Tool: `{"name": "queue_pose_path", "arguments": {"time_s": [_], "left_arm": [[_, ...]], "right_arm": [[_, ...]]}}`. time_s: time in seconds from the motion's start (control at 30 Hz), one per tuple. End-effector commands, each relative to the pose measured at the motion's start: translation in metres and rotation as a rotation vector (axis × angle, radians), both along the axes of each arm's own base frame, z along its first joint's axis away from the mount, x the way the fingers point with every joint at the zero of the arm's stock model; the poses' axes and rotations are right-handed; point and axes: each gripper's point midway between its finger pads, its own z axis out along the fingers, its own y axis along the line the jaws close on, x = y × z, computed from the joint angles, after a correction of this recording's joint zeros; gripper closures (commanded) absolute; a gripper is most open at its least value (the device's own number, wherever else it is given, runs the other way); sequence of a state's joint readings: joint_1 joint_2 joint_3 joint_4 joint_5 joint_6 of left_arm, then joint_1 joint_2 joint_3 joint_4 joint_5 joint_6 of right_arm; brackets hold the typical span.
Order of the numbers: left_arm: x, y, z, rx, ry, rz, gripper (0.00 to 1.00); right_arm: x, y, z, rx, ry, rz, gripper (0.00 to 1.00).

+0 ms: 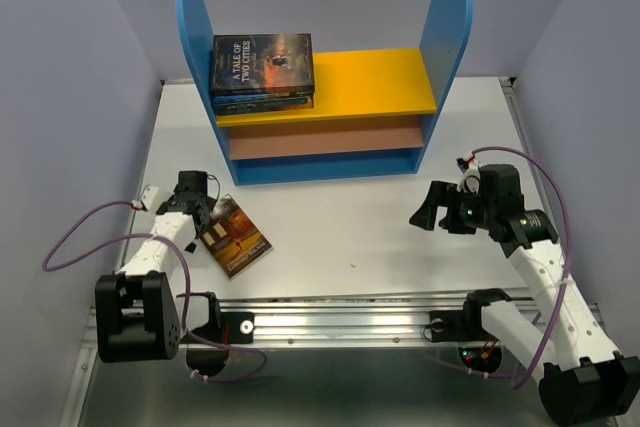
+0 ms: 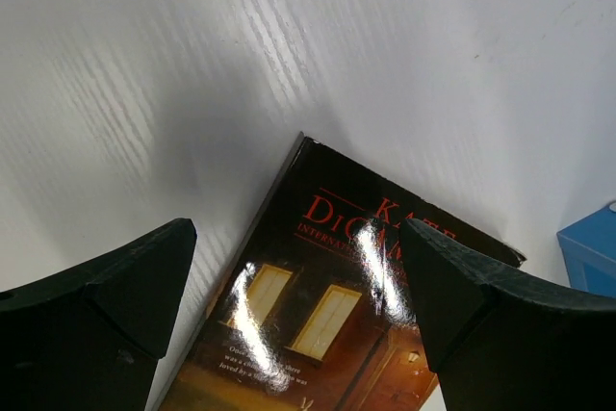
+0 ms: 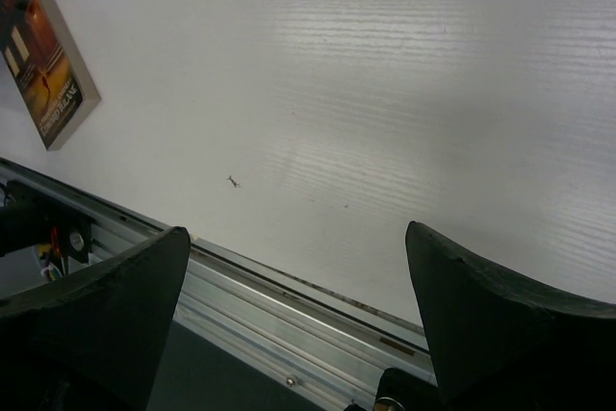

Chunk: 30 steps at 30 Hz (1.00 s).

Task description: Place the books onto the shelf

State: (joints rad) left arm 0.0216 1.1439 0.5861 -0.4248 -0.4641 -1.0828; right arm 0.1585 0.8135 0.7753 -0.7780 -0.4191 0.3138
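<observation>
Left pincer [image 2: 298, 234] spread wide, nothing held; one book [image 1: 236, 238] left on the counter [image 1: 350, 217].
The dark-covered book is seen lying flat just below the left pincer, between its jaws, not yet gripped. A stack of books [image 1: 262, 72] is already laid on the yellow top board of the shelf [image 1: 447, 17], well beyond that pincer. The right pincer [image 1: 430, 209] is likewise spread wide and empty. Task judged mostly done: this one book is yet to be shelved.
</observation>
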Motion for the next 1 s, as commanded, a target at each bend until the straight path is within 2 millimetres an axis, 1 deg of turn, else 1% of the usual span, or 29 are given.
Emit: {"name": "queue_pose_path", "arguments": {"time_s": [0.0, 0.07, 0.17, 0.27, 0.3, 0.43, 0.6, 0.7, 0.8, 0.87, 0.9, 0.93, 0.97], "left_arm": [[0.015, 0.0, -0.005, 0.015, 0.019, -0.055, 0.01], [0.015, 0.0, -0.013, 0.006, 0.03, -0.046, 0.01], [0.019, -0.002, -0.019, -0.014, 0.028, -0.023, 0.01], [0.026, -0.004, -0.019, -0.026, 0.012, -0.017, 0.01], [0.031, -0.003, -0.015, -0.025, -0.002, -0.006, 0.01], [0.037, 0.002, -0.011, -0.004, 0.006, 0.01, 0.01], [0.044, -0.004, -0.015, -0.03, 0.01, -0.007, 0.01], [0.05, -0.003, -0.013, -0.033, -0.004, -0.003, 0.01], [0.052, -0.003, -0.013, -0.027, 0.004, -0.004, 0.01], [0.052, -0.005, -0.018, -0.038, 0.017, -0.014, 0.01], [0.049, -0.007, -0.021, -0.048, 0.026, -0.023, 0.02], [0.048, -0.011, -0.025, -0.058, 0.029, -0.037, 0.04], [0.047, -0.021, -0.026, -0.101, 0.023, -0.069, 0.13]], "right_arm": [[0.004, 0.005, 0.011, 0.024, -0.049, 0.018, 0.0], [0.002, 0.006, 0.013, 0.031, -0.048, 0.028, 0.0], [0.001, 0.004, 0.014, 0.021, -0.051, 0.022, 0.0], [-0.001, 0.001, 0.012, 0.01, -0.051, 0.009, 0.0], [-0.002, 0.001, 0.01, 0.008, -0.045, 0.008, 0.0], [-0.004, 0.0, 0.007, 0.005, -0.044, 0.005, 0.0], [-0.003, -0.001, 0.004, -0.003, -0.036, 0.004, 0.0], [-0.003, -0.002, 0.003, -0.008, -0.034, 0.002, 0.0], [-0.002, -0.002, 0.0, -0.012, -0.029, -0.001, 0.0], [-0.003, -0.002, 0.0, -0.01, -0.028, -0.001, 0.0], [-0.003, -0.002, -0.001, -0.009, -0.025, -0.001, 0.0], [-0.003, -0.002, 0.0, -0.007, -0.027, 0.0, 0.0], [-0.003, -0.002, 0.0, -0.007, -0.028, 0.0, 0.0]]}}
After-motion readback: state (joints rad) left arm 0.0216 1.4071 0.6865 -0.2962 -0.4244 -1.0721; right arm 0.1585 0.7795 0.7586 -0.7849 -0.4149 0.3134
